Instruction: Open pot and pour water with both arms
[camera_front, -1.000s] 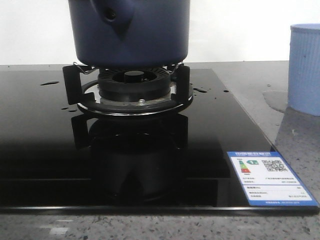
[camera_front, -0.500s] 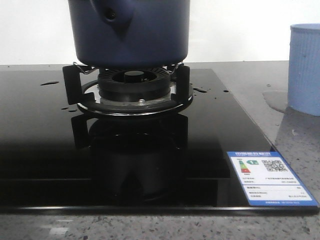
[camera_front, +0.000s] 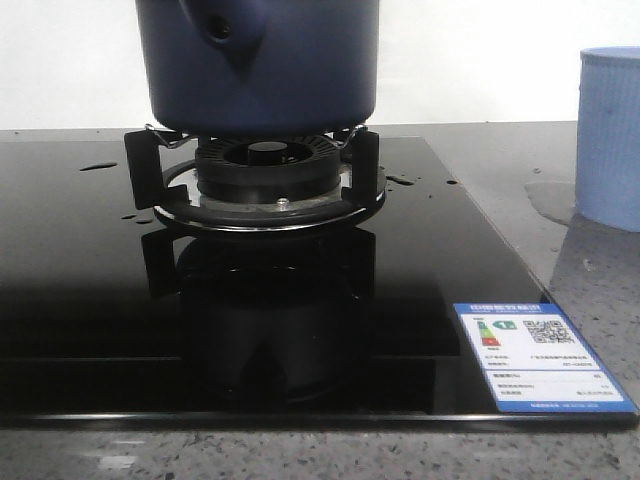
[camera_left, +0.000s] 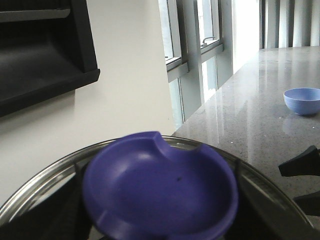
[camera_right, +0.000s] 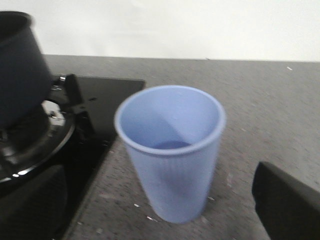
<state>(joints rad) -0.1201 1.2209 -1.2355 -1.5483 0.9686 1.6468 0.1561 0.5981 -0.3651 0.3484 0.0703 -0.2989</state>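
The dark navy pot (camera_front: 258, 62) stands on the gas burner (camera_front: 262, 170), its handle socket toward me; its top is cut off in the front view. It also shows in the right wrist view (camera_right: 20, 70). In the left wrist view my left gripper (camera_left: 160, 220) is shut on the purple-blue knob (camera_left: 160, 190) of a steel-rimmed lid (camera_left: 30, 197), held up against wall and window. My right gripper (camera_right: 162, 227) is open, one dark finger (camera_right: 287, 210) showing on each side of the pale blue ribbed cup (camera_right: 170, 155), apart from it. Neither gripper shows in the front view.
The black glass hob (camera_front: 90, 290) carries water drops and a label sticker (camera_front: 540, 355). The cup (camera_front: 610, 140) stands on the grey stone counter right of the hob, by a wet patch. A small blue bowl (camera_left: 302, 100) sits far along the counter.
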